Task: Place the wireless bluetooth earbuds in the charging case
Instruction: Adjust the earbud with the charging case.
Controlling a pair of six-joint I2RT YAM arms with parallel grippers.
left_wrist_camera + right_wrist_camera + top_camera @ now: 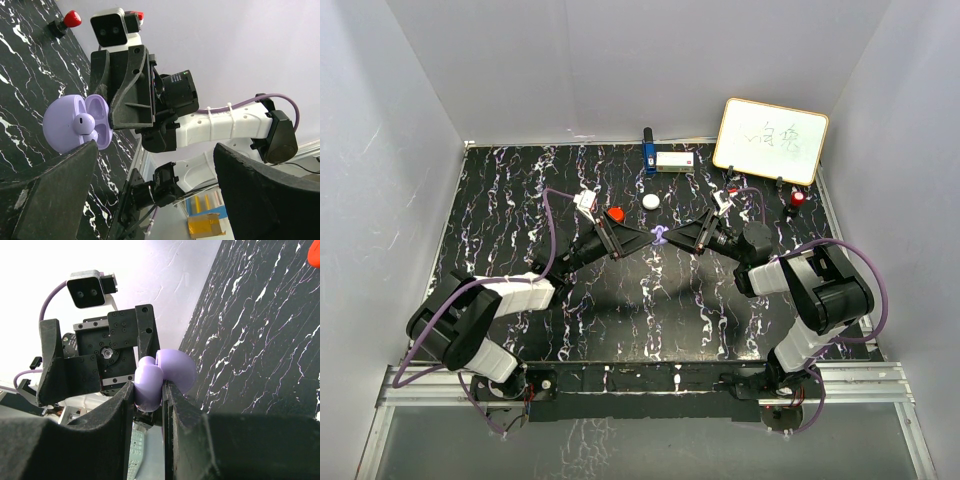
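My right gripper (672, 238) is shut on the purple charging case (660, 237) and holds it above the middle of the table. In the right wrist view the fingers (120, 405) clamp the case body (149, 380), with its lid (176, 369) swung open. My left gripper (638, 242) faces it, open and empty, its tip close to the case. In the left wrist view the open case (62, 122) shows a small purple rounded piece (82, 121) seated in one well. No tiny red or white earbud shows in any view.
A round red pod (615, 214) and a round white pod (651, 201) lie just behind the grippers. A whiteboard (770, 140), a red-topped black stand (798, 199), a blue object (649, 152) and a white box (675, 160) stand at the back.
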